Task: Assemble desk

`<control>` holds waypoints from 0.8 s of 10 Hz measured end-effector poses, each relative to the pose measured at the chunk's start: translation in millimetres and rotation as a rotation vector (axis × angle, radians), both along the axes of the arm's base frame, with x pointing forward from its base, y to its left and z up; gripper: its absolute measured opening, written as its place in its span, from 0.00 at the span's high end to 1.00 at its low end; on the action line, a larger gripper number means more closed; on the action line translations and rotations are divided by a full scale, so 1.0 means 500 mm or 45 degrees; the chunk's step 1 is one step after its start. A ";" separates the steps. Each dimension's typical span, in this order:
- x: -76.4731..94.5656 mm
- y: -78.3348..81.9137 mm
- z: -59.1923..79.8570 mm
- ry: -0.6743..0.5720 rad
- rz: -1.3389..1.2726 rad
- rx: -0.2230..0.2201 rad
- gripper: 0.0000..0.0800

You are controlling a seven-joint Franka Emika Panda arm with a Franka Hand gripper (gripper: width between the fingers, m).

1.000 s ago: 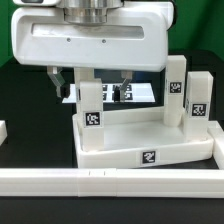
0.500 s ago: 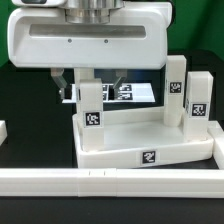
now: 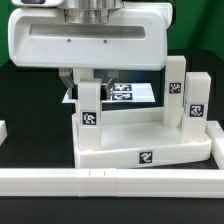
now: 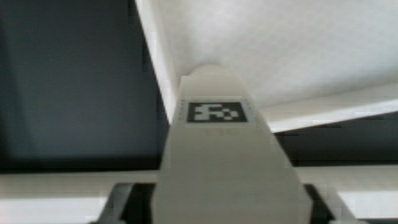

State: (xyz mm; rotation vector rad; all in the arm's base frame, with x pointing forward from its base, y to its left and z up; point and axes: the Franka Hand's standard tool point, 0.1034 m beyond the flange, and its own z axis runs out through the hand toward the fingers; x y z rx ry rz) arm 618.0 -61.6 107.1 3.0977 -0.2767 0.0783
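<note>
Desk tabletop sits rim-up directly below the pincer, against the long low rail that runs across in front of it. Four legs stand upright in its corners: one between the pincer's fingers, one behind it, two more off to the exterior view's right of it. The marker board lies on the table behind the pincer.

Pincer state: fingers look pressed on either side of the leg's top, so gripping the leg; the wrist view shows the leg centred between them.

Step in hand, by judgement: seating or screwing this leg into its corner socket. To do it well:
- keep the leg vertical, no side load
- turn about the leg's own axis
- tabletop braced against the rail so it can't spin
- watch that the fingers don't slip on smooth plastic
</note>
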 end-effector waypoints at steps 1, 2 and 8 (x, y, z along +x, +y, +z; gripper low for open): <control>0.000 -0.004 0.000 -0.007 -0.115 0.018 0.64; -0.001 -0.007 -0.001 -0.013 -0.243 0.037 0.64; -0.003 -0.019 -0.001 -0.028 -1.086 0.120 0.64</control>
